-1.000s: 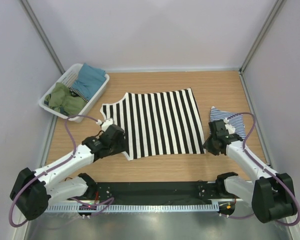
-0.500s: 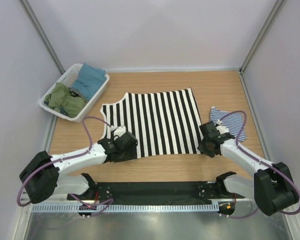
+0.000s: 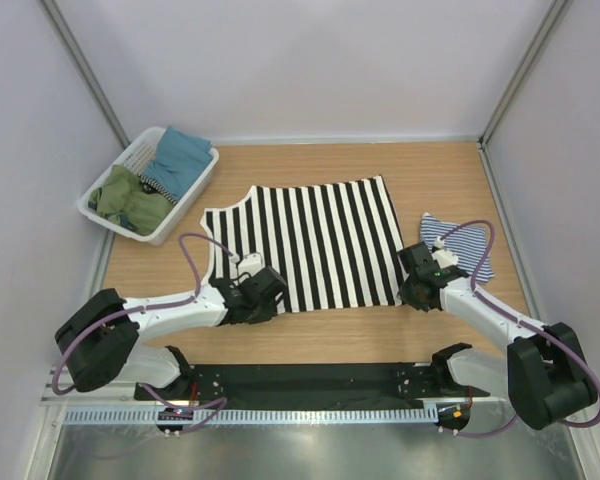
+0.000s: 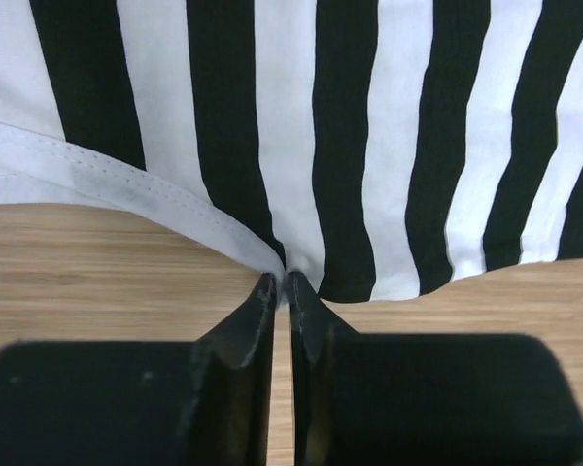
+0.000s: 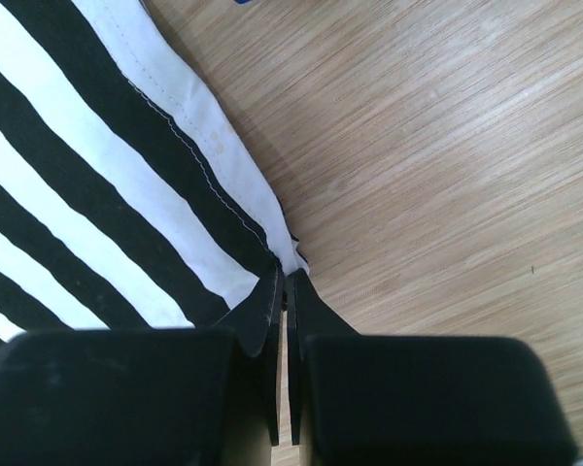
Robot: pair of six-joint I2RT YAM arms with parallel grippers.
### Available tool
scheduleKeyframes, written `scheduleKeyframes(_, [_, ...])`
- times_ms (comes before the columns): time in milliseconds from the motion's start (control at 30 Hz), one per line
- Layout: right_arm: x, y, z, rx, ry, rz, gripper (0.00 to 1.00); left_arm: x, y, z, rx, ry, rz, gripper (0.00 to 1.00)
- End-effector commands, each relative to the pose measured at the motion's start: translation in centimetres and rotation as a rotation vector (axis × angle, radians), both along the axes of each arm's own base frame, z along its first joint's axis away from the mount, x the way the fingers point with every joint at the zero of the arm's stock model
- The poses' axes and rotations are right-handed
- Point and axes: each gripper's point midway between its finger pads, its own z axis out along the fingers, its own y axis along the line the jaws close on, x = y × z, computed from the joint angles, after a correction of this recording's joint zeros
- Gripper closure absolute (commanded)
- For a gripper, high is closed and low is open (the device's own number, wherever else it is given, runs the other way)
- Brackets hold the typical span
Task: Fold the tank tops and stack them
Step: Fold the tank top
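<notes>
At the middle of the wooden worktop (image 3: pixel 430 170) the broad black-and-white striped cloth tank top (image 3: pixel 320 240) lies spread flat, its neck and straps to the left, its hem to the right, so its long axis runs left to right and its stripes run from near to far. Each arm has one end of the near long edge. The left hand (image 3: pixel 265 290) sits at the near-left corner, and its wrist view shows the two fingers pressed together with the white bound edge nipped between their tips (image 4: pixel 280 282). The right hand (image 3: pixel 418 285) sits at the near-right corner, pinching the white hem corner in the same way (image 5: pixel 282 277). From both hands the whole garment lies away, toward the far side. The likely fold therefore means lifting this near edge and carrying it across to the far edge, both hands level so the cloth does not skew. The thin navy-and-white striped folded tank top (image 3: pixel 465 250) rests just beyond the right arm, apart from the spread one. The white plastic slatted basket (image 3: pixel 187 203) of other clothes stands at far left.
</notes>
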Motion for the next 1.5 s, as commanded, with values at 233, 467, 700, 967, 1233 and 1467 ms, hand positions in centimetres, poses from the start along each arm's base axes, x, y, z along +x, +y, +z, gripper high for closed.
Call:
scheduleKeyframes(233, [0.0,-0.6,2.0,-0.024,-0.04,-0.012,0.99,0.2,-0.9,1.3,-0.024,-0.021,-0.018,1.0])
scheduleKeyframes(467, [2.3,-0.7,6.0,-0.062,-0.117,0.016,0.99,1.3,-0.5,4.5,-0.044,-0.048,-0.023,1.0])
scheduleKeyframes(700, [5.8,0.4,8.3,-0.079,-0.135,0.052,0.99,4.6,0.7,6.9,-0.08,-0.07,0.008,1.0])
scheduleKeyframes(967, [9.2,0.7,10.8,-0.105,-0.184,0.037,0.99,8.1,2.2,8.0,-0.092,-0.079,0.047,1.0])
scheduleKeyframes(1233, [13.1,0.0,10.9,-0.14,-0.172,0.003,0.98,11.1,2.2,7.6,-0.061,-0.068,0.05,1.0])
scheduleKeyframes(1467, [16.3,-0.1,10.5,-0.126,-0.176,-0.011,0.98,13.7,2.0,7.8,-0.025,-0.069,0.056,1.0])
